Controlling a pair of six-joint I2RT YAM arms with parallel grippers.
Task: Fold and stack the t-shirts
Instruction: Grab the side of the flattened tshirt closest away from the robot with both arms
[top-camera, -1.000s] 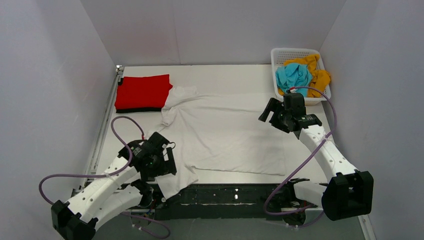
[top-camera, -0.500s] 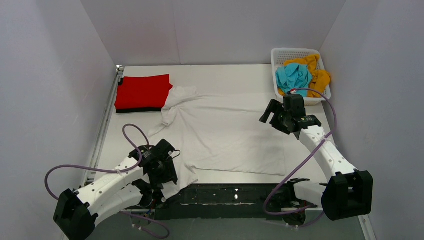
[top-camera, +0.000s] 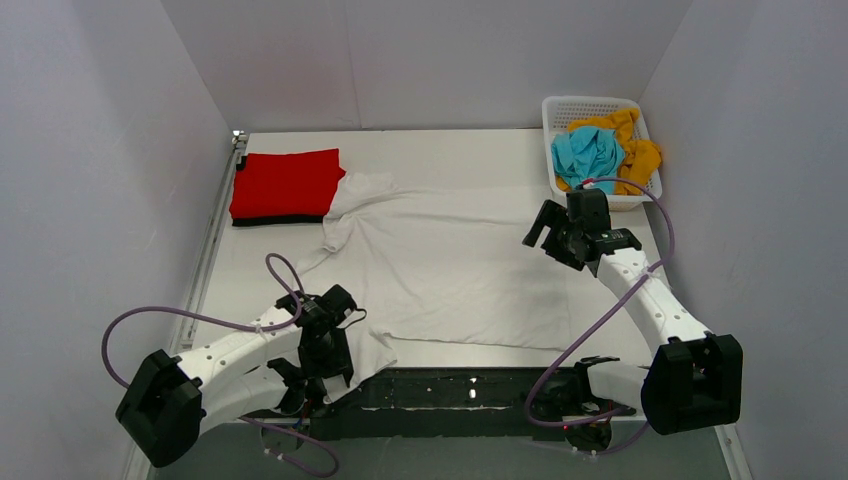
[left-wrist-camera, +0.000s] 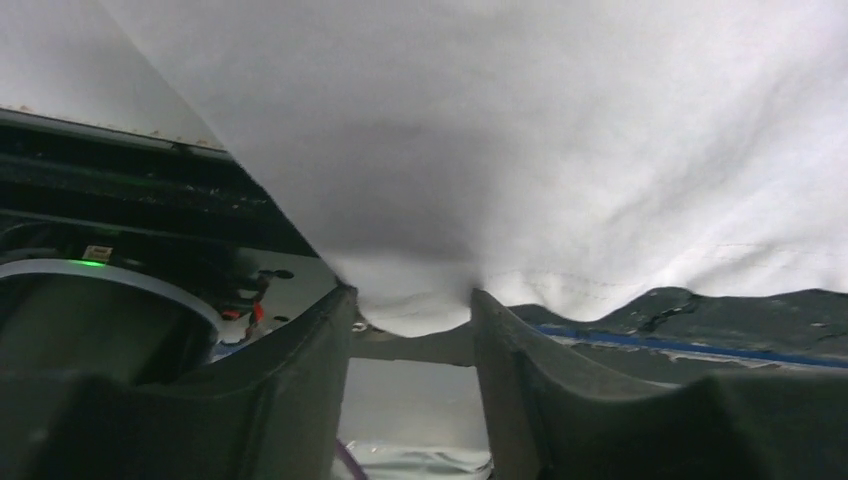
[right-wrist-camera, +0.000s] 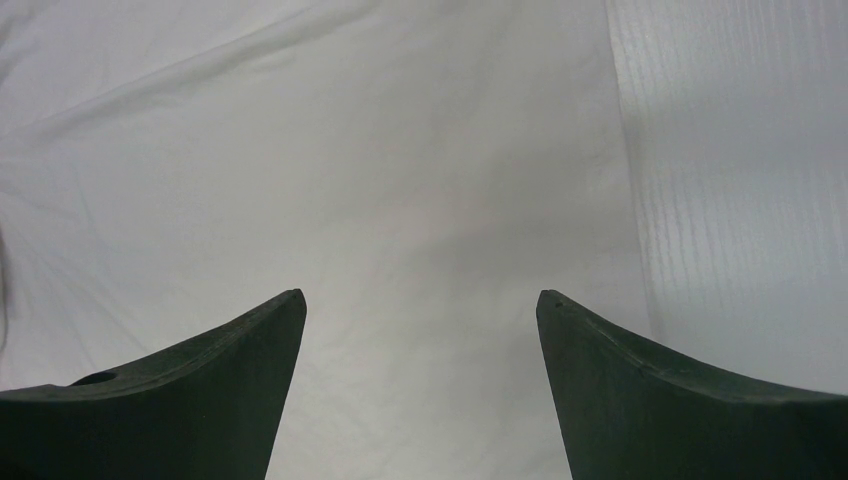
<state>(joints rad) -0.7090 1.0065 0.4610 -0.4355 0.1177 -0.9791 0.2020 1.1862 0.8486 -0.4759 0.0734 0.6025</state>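
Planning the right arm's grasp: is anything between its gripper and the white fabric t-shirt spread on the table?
Nothing visible. The open right gripper hangs over the white fabric t-shirt near its right edge, unobstructed.

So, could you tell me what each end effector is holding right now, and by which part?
The left end effector is still closing on the white soft fabric t-shirt at its near sleeve edge, not holding it yet; the right end effector hangs open above it, holding nothing.

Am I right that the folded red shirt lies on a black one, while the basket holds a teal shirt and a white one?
Not quite: in the top external view the basket holds the teal shirt and a mustard-orange shirt, not a white one. The red shirt does lie on the black shirt.
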